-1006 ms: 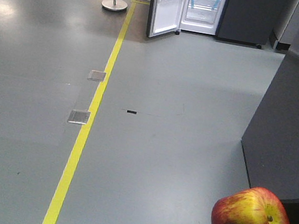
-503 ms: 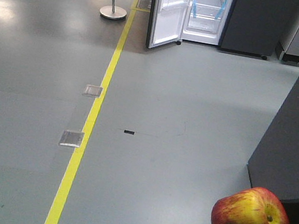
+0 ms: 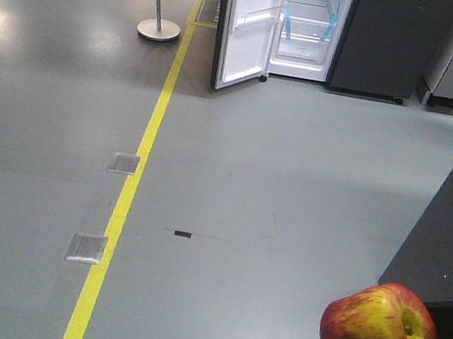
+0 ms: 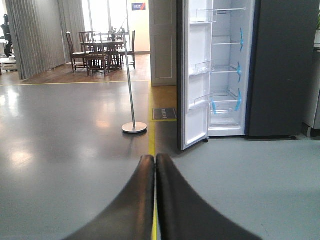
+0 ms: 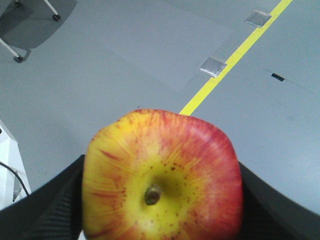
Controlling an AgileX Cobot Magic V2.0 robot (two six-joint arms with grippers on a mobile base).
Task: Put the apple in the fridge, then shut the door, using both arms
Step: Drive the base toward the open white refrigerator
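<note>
Right wrist view: right gripper (image 5: pixel 161 210) clamps the red-yellow apple (image 5: pixel 162 172), dead centre. Over on the left gripper (image 4: pixel 155 165), bottom centre, fingers (image 4: pixel 142 192) pressed together; fridge (image 4: pixel 280 70) upper right, door (image 4: pixel 194 85) standing open.

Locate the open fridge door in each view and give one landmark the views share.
Front-facing: the door is at the top, left of centre, swung open with its white face showing.
Left wrist: the door is just right of centre, in the upper part of the frame.
Right wrist: not in it; the apple and bare floor fill the frame.
Shared landmark: the yellow floor line, visible in all three views.
</note>
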